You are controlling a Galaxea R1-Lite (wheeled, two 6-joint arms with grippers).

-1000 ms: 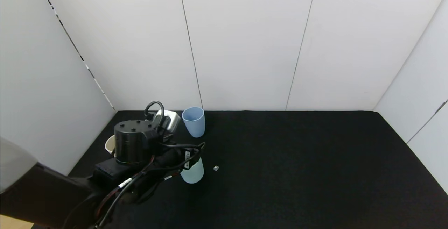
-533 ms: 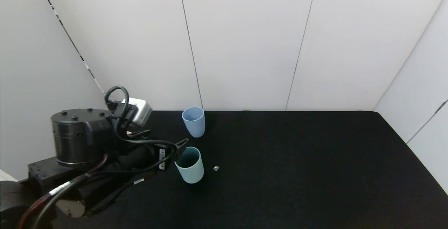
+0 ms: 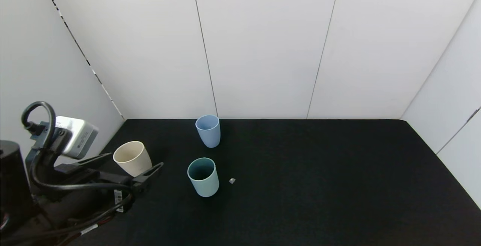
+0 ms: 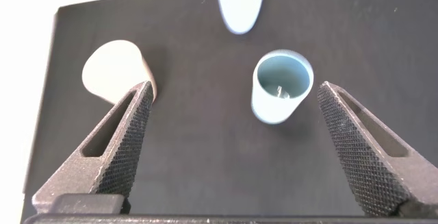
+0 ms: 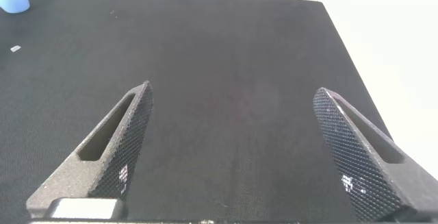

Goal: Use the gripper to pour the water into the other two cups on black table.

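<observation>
On the black table (image 3: 319,186) stand three cups. The cream-beige cup (image 3: 132,158) is at the left, also in the left wrist view (image 4: 113,70). The light blue cup (image 3: 208,130) stands upright near the back wall and shows in the left wrist view (image 4: 240,5). The teal-green cup with a dark inside (image 3: 203,176) stands in front of it, upright, and shows in the left wrist view (image 4: 280,86). My left gripper (image 3: 131,165) is open and empty at the left edge, beside the cream cup and apart from the teal cup. My right gripper (image 5: 233,148) is open over bare table.
A tiny grey speck (image 3: 232,180) lies just right of the teal-green cup. White wall panels close off the back and both sides. The table's right half holds nothing.
My left arm has pulled back to the left and away from the teal-green cup, which stands free. The cream cup, hidden before, has come into sight.
</observation>
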